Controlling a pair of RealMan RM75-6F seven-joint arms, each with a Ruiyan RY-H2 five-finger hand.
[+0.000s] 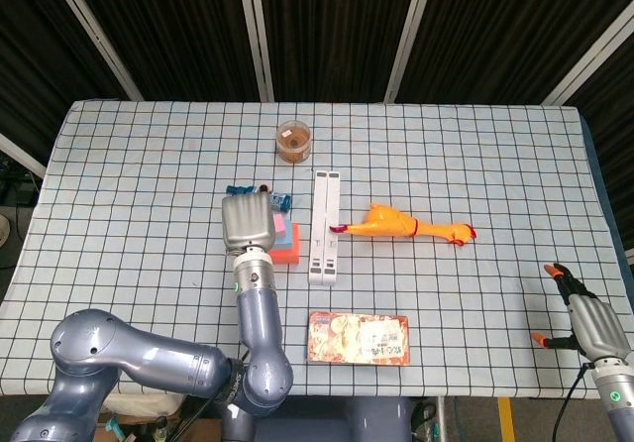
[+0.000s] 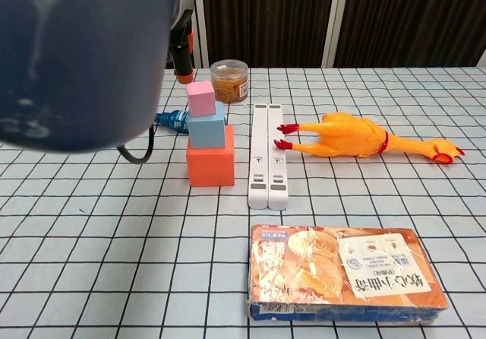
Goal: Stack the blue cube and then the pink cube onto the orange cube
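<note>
flanking stack: white bars (image 2: 267, 156), rubber chicken (image 2: 357, 137)

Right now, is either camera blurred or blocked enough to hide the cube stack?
Chest view: the left arm's blurred, out-of-focus bulk fills the upper left, yet the pink cube, blue cube and orange cube show sharp. Head view: evenly lit, and the left hand covers only the stack's left edge.

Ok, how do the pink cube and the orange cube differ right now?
The pink cube is the smallest block and tops the stack; the orange cube is the largest and sits at the bottom on the table. The pink cube rests on the blue cube and looks slightly turned; the orange cube sits square to the grid. Both are plain, solid-coloured blocks, and no robot hand touches either.
</note>
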